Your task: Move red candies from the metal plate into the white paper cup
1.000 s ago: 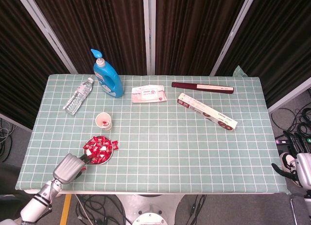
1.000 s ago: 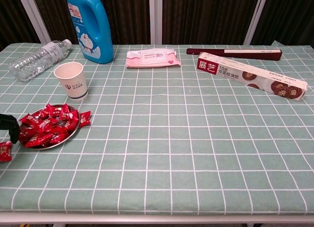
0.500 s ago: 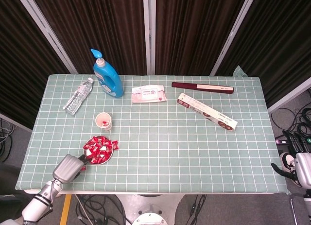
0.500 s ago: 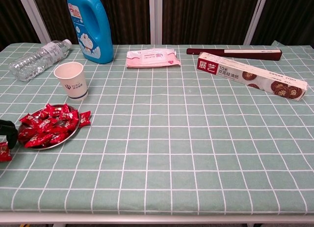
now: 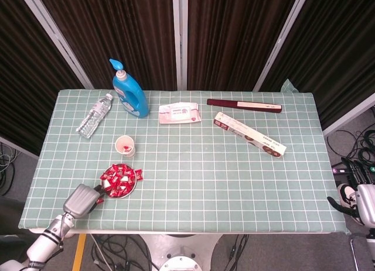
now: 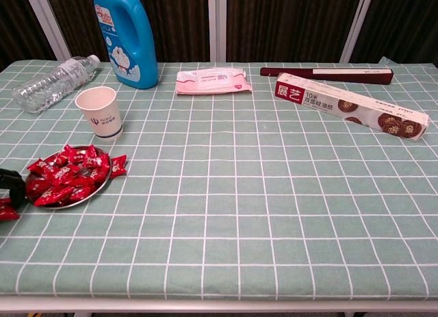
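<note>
The metal plate (image 5: 132, 188) sits near the table's front left, heaped with several red candies (image 5: 119, 178); the chest view shows the plate's rim (image 6: 98, 187) and the candies (image 6: 65, 173). One candy (image 6: 118, 165) lies on the cloth just right of the plate. The white paper cup (image 5: 125, 146) stands upright just behind the plate, and red shows inside it; the cup (image 6: 100, 111) also appears in the chest view. My left hand (image 5: 82, 199) is at the plate's near-left edge. Its dark fingers (image 6: 9, 183) hold a red candy (image 6: 7, 212), cut off by the frame. My right hand (image 5: 366, 204) hangs off the table's right end.
A blue detergent bottle (image 5: 129, 91) and a lying water bottle (image 5: 95, 115) are at the back left. A wipes pack (image 5: 180, 113), a dark long box (image 5: 244, 105) and a cling-film box (image 5: 249, 134) lie at the back and right.
My left hand has drawn back a little toward the table's front-left edge, away from the plate, and the candy at its fingers has only shifted slightly in place. The right hand has not moved.
</note>
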Robot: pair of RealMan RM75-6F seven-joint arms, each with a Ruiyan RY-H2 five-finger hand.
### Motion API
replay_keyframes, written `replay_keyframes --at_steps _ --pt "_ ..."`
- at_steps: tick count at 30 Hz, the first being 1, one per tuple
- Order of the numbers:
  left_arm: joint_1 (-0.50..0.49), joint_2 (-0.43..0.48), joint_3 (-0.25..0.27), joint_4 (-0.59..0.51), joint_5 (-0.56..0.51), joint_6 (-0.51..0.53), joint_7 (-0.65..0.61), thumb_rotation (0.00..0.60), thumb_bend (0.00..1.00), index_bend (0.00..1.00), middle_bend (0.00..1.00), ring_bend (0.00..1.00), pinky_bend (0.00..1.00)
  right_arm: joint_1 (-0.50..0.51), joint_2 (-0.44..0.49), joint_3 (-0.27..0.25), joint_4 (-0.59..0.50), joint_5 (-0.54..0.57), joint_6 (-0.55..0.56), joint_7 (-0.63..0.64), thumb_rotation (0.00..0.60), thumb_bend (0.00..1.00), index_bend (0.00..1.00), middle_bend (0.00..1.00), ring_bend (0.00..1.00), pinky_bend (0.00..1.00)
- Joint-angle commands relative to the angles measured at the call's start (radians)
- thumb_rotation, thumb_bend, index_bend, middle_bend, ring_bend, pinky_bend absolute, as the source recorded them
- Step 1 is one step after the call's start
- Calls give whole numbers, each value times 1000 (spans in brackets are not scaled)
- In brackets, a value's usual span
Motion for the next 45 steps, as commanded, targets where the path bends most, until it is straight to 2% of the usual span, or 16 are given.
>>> replay_keyframes --at_steps 1,7,11,16,20,25,30,33,38,45 --pt "2 -13 -3 28 10 13 -25 600 410 542 542 960 1000 1 1 0 -1 1 -1 -1 600 101 0 119 76 384" --pt "8 -30 -4 66 12 19 -94 600 415 583 575 967 1000 -2 2 0 -2 1 2 1 600 101 0 120 76 385" --pt "16 -26 -22 68 11 58 -129 600 419 627 623 974 1000 0 1 0 -4 0 1 -1 600 101 0 120 76 385" --pt "5 42 -68 -30 4 109 -164 600 419 633 633 974 1000 0 4 1 -4 -3 4 2 600 101 0 119 76 385" --pt "-43 100 -139 -122 -8 115 -169 600 419 633 633 974 1000 1 3 2 1 -3 2 7 600 101 0 120 76 386" --pt "-141 128 -232 -183 -45 40 -160 600 416 631 633 973 1000 2 1 3 9 -1 1 14 600 101 0 120 76 386" --pt "-250 106 -305 -166 -110 -88 -147 600 416 627 633 973 1000 1 -3 3 20 7 -4 23 600 101 0 119 76 386" --pt "-291 89 -320 -147 -145 -146 -131 600 416 627 633 973 1000 -1 -5 4 26 13 -5 28 600 101 0 119 76 386" --pt "-324 43 -316 -79 -201 -215 -108 600 415 623 627 973 1000 1 -5 6 28 18 -11 26 600 101 0 119 76 387" --pt "-348 -12 -313 3 -256 -259 -105 600 408 591 583 970 1000 2 -3 6 27 21 -15 25 600 101 0 119 76 389"
